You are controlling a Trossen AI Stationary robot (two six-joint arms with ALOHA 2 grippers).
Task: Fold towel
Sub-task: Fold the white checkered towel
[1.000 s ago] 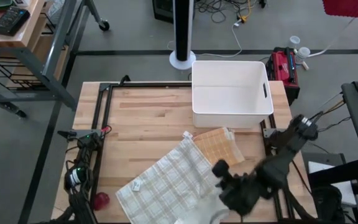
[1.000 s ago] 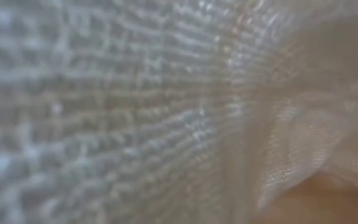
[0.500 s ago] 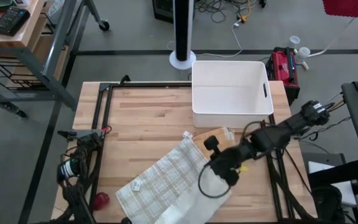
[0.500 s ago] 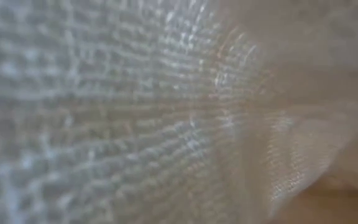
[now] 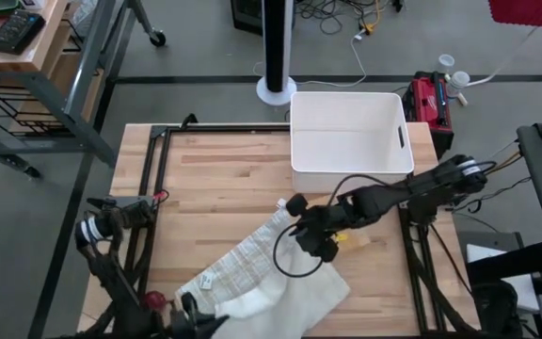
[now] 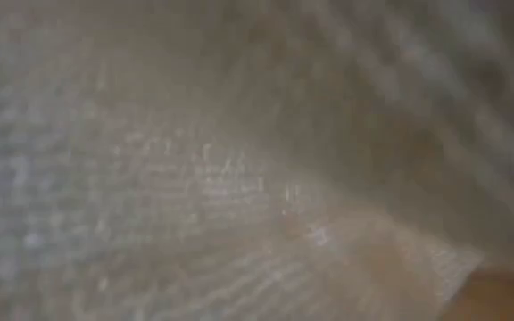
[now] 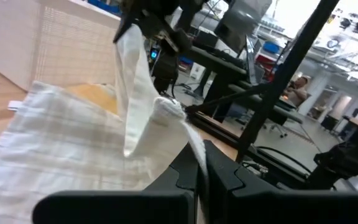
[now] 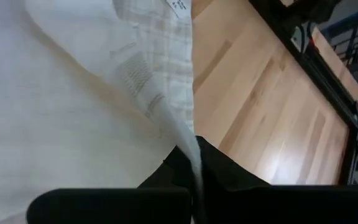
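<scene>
Clearly mid-fold: both fingers, left [image 7: 197,171] & right [image 8: 194,171], pinched shut on towel [image 5: 252,273] corners, lifting edge off table [image 5: 215,179] to carry it over.

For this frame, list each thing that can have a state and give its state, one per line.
Towel: partly folded, lying on the table, one edge lifted, pinched by both hands.
Right hand: shut on the towel, over the middle of the table.
Left hand: shut on the towel, at the near edge of the table.
White bin: upright, open-topped, looks empty.
Tan cloth: flat, mostly hidden under the right arm.
</scene>
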